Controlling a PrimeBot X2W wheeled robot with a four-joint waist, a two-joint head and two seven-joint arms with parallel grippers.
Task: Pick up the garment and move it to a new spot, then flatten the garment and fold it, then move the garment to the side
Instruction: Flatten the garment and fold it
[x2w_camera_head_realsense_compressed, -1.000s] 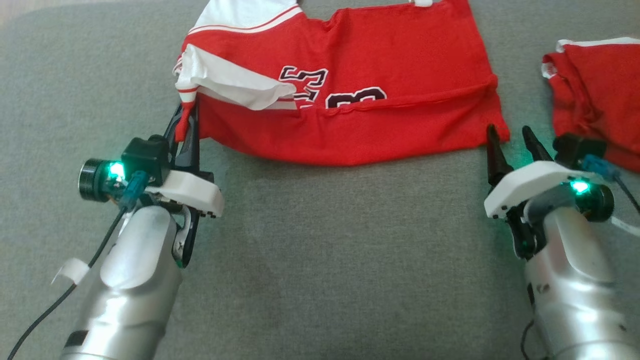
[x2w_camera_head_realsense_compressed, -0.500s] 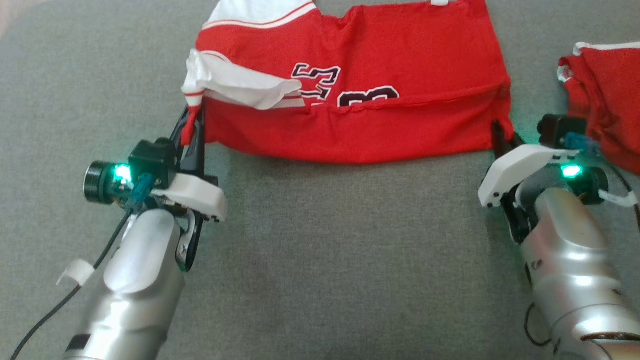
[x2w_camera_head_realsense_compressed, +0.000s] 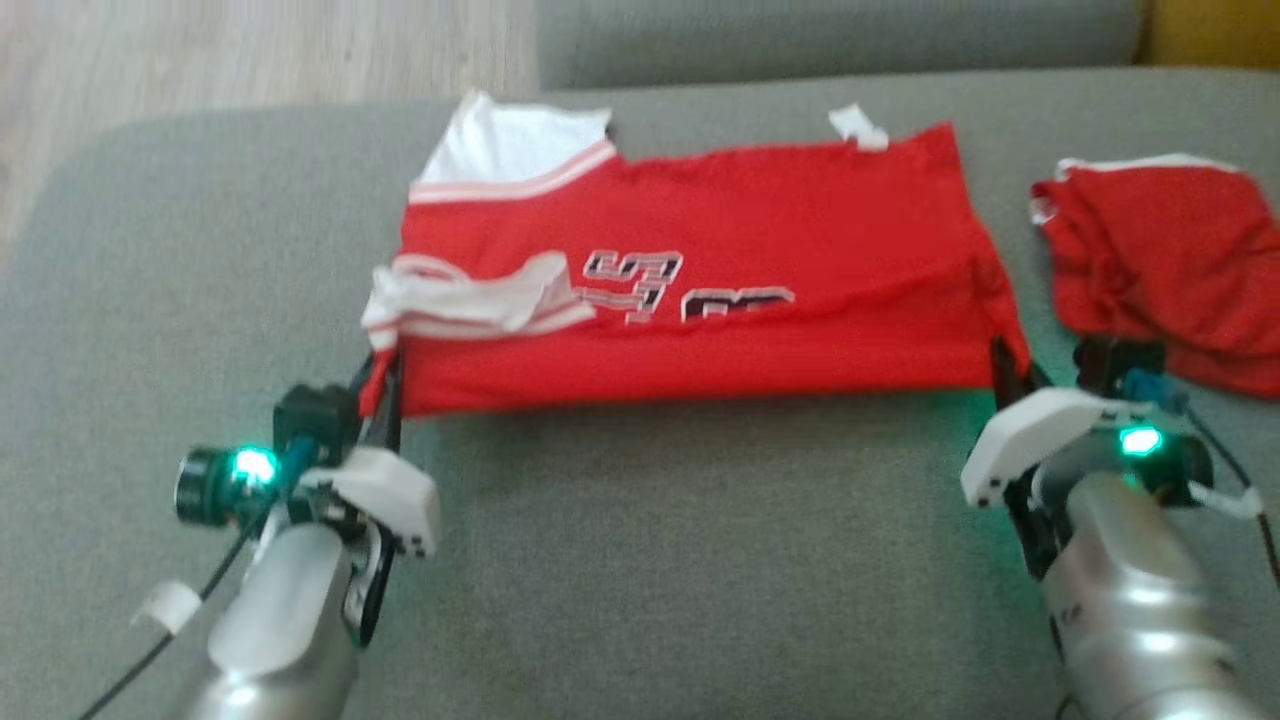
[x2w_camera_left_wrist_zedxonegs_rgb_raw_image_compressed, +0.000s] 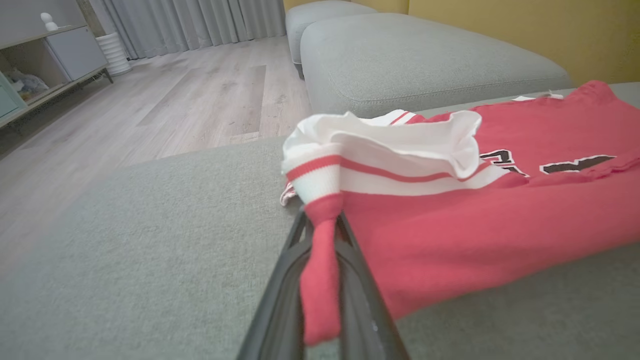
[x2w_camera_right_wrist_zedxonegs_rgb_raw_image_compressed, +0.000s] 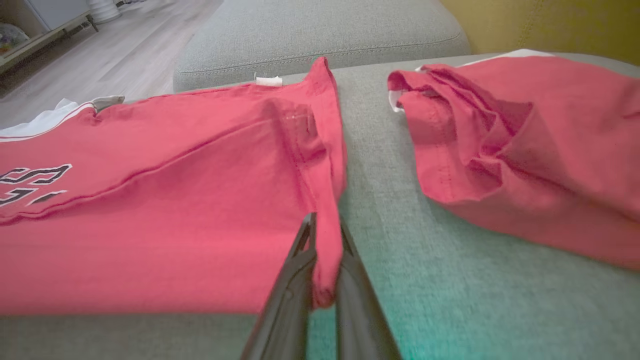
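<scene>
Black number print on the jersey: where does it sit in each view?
Head view: black number print mid-picture, on the red jersey.
Left wrist view: print at right, beyond the white sleeve.
Right wrist view: print at the far left edge.
Shared landmark: grey ottoman beyond the jersey, top of each view.

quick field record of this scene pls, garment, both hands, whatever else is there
garment: red jersey, white sleeve trim, black lettering, partly folded on grey cushion
left hand: shut on the jersey's near left corner
right hand: shut on its near right corner
near edge: stretched straight between both hands
beside it: second red garment, crumpled, to the right, not touching
</scene>
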